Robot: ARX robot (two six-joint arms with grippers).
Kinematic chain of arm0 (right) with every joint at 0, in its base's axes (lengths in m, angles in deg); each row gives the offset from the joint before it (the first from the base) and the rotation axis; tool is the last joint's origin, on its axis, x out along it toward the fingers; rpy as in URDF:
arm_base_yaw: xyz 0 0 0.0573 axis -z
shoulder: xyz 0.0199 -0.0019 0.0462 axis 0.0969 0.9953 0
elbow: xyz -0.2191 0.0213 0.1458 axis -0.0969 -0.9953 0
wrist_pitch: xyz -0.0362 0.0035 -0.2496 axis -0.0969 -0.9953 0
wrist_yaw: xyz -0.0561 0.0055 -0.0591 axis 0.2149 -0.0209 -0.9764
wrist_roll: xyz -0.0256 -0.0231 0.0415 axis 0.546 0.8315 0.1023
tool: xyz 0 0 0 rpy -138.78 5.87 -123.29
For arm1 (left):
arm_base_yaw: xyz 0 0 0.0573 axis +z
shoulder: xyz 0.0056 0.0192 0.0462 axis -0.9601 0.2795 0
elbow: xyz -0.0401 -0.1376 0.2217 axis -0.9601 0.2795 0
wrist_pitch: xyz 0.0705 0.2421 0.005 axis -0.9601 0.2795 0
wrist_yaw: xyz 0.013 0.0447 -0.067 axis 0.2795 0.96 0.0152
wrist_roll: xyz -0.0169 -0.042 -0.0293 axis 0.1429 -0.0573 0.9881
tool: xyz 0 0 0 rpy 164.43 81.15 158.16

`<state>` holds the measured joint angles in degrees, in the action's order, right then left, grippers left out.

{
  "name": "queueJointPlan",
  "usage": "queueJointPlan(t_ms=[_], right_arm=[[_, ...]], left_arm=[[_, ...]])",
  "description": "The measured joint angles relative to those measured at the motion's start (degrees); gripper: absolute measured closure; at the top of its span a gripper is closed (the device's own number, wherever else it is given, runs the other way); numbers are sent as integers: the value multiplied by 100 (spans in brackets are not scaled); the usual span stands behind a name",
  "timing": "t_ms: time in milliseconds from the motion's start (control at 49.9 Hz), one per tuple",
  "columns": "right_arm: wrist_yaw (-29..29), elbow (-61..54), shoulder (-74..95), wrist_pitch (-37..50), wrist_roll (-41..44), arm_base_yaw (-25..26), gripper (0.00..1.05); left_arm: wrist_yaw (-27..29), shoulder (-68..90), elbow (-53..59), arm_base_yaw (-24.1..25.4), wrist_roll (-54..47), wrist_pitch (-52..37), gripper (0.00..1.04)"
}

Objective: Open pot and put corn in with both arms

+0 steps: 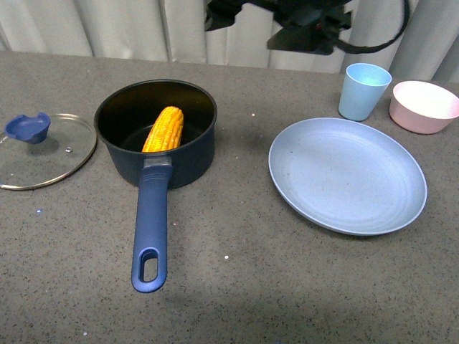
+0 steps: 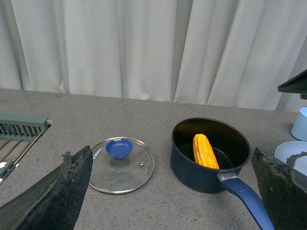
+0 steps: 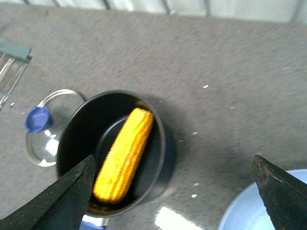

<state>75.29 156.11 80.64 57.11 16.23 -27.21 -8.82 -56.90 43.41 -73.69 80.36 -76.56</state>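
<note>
Tabletop [image 1: 237,301], grey speckled stone-look, matte, fills the front view; pleated off-white curtain [image 1: 129,29] hangs behind its far edge. Big pale-blue plate [image 1: 347,175], round w/ faint rings, lies bare toward the right edge. Pot [image 1: 155,132], navy outside, black inside, round, sits left of centre, lid off; its long blue handle [image 1: 150,229] runs toward the near edge, oval hole at the end. Glass lid [image 1: 44,152], clear w/ metal rim and blue knob, lies flat near the left edge, just beside the pot, not touching as far as I can tell. Corn [image 1: 164,130], yellow-orange, bumpy kernels, tapered, lies inside the pot, leaning on the wall opposite the handle. Pink bowl [image 1: 424,106] and light-blue cup [image 1: 363,91] stand at the far right corner, near each other, behind the plate. Right hand [image 3: 172,201]: fingers spread wide, holding nothing, behind the pot and to its right. Left hand [image 2: 172,191]: fingers also wide apart, empty, touching nothing, looking at lid and pot from off to the side. Green slatted rack [image 2: 19,127] shows past the lid in the left wrist view. Dark arm parts [image 1: 301,21] hang over the far edge.
</note>
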Motion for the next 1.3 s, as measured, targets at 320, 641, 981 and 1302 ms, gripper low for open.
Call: queueJointPlan(t_ms=[320,641,981,1302], right_arm=[[-2304,-2855,-1985,1996,909,459,9],[-3060,-5147,-3901,2855,1296,909,9],[-4113,-6824,-5606,2986,1696,1152,9],[-4269,-7565,-8063,1639,1438,1405,9]], left_arm=[[0,0,0,0,-2,0,6],[0,0,0,0,0,0,6],[0,0,0,0,-2,0,6],[0,0,0,0,-2,0,6]])
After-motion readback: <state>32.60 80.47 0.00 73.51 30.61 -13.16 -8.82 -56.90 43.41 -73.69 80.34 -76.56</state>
